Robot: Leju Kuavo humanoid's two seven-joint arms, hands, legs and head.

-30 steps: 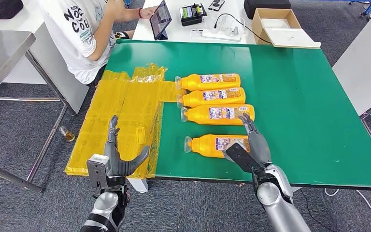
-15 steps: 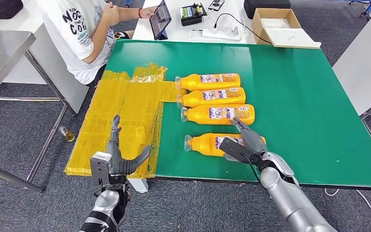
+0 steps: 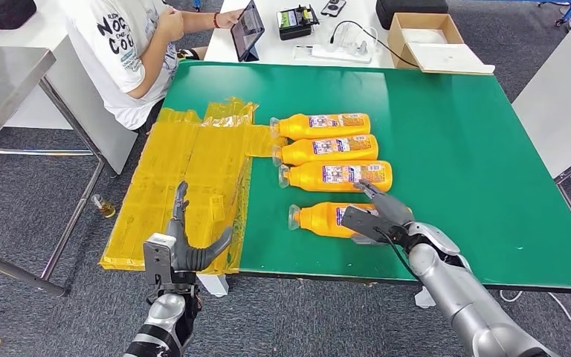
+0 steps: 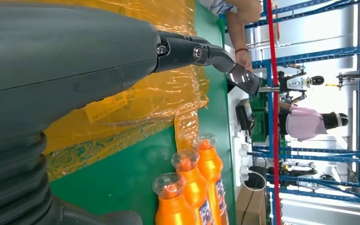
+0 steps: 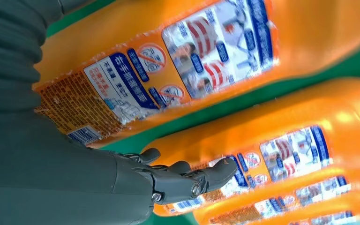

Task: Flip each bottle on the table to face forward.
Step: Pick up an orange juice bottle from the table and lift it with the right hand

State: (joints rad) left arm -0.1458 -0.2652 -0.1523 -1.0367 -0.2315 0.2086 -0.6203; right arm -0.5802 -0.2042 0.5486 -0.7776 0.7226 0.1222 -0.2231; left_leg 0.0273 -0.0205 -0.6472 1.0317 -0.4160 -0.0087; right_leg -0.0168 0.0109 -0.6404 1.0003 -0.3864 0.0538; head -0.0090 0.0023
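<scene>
Four orange bottles lie on their sides in a column on the green table (image 3: 453, 134), caps pointing left. My right hand (image 3: 379, 216) lies over the base end of the nearest bottle (image 3: 323, 219), thumb on its near side and fingers stretched across its far side. In the right wrist view the fingers (image 5: 192, 180) are straight and reach past that bottle (image 5: 192, 51) toward the one behind it (image 5: 286, 154). The other bottles (image 3: 334, 175) (image 3: 326, 149) (image 3: 320, 125) lie untouched. My left hand (image 3: 182, 242) hangs open off the table's front left, over yellow plastic, and holds nothing (image 4: 75, 70).
Crumpled yellow plastic sheeting (image 3: 193, 186) drapes over the table's left edge. A person (image 3: 130, 44) sits at the far left corner with a tablet (image 3: 247, 30). A cardboard box (image 3: 424, 37) and cables lie on the white table behind.
My right hand swung left and lowered across the nearest bottle's base. That bottle shifted slightly to the right. The left hand barely moved.
</scene>
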